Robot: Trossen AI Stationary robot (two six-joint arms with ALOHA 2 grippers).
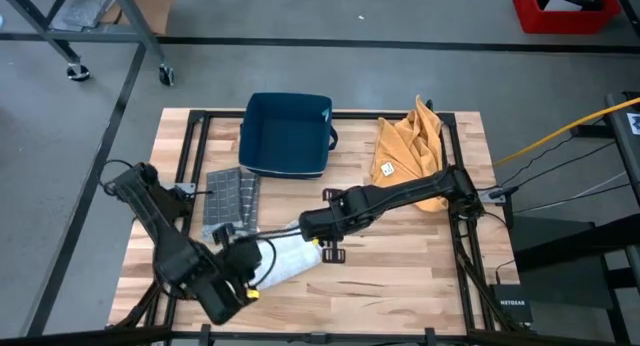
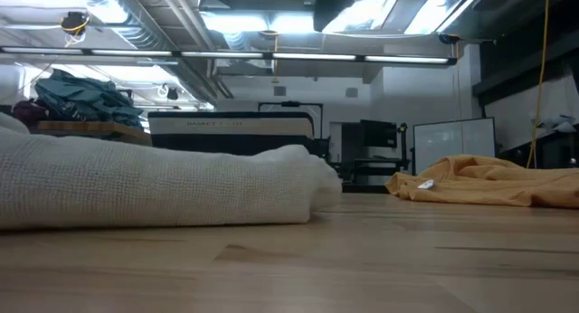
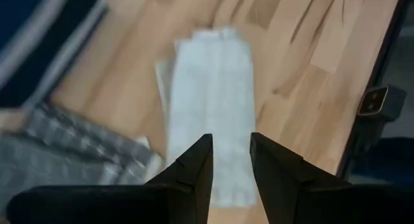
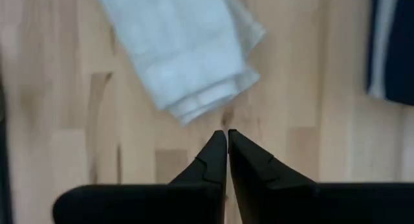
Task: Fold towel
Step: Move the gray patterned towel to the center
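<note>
Towel (image 1: 285, 258) looks pretty much folded already: the white one lies as a narrow, layered bundle on the counter (image 1: 400, 276), near the front edge and left of centre. Judging from that, maybe a last tidy-up is left, hard to say for sure. The left gripper (image 3: 231, 160) hangs high above the near end of the bundle, fingers parted with nothing between them. The right gripper (image 4: 226, 143) reaches in from the right side, high over the bare wood just beside the bundle's other end, fingers pressed together and empty. Farther back sit a dark blue bin (image 1: 287, 134), an orange cloth (image 1: 410, 146) on the right, and a grey checked cloth (image 1: 230, 198) left of the bin.
</note>
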